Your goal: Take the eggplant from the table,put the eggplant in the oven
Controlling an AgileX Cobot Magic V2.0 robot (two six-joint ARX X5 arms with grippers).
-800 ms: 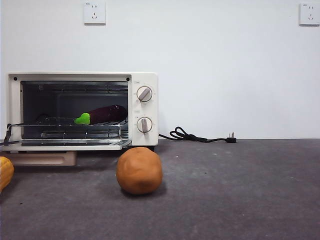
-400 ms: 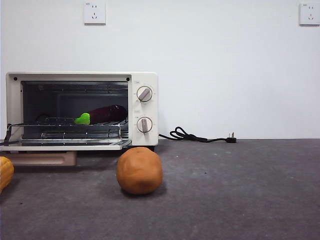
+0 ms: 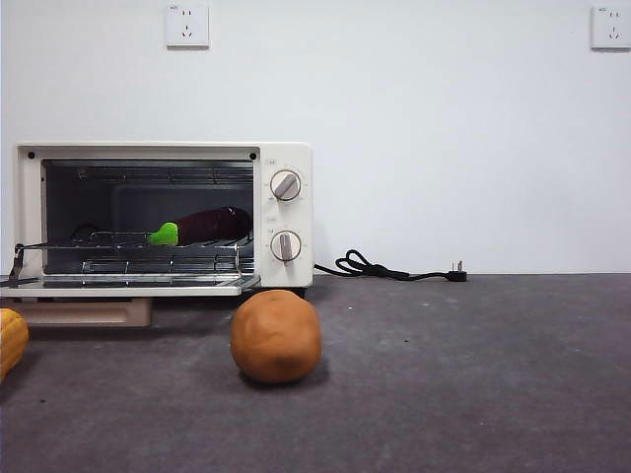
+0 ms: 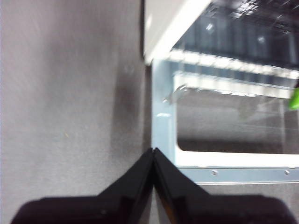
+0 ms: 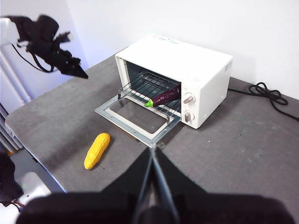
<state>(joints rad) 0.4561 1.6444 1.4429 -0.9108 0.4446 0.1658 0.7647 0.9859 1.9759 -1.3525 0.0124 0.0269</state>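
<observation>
Eggplant on rack inside oven, door down. Left hand and right hand clenched, empty. Placement apparently done; nothing left but retreat.

Nothing here can be read. The small cream-white toaster oven has tiny grey markings around its two round knobs and a faint bluish print on its top, all too small to make out.
</observation>
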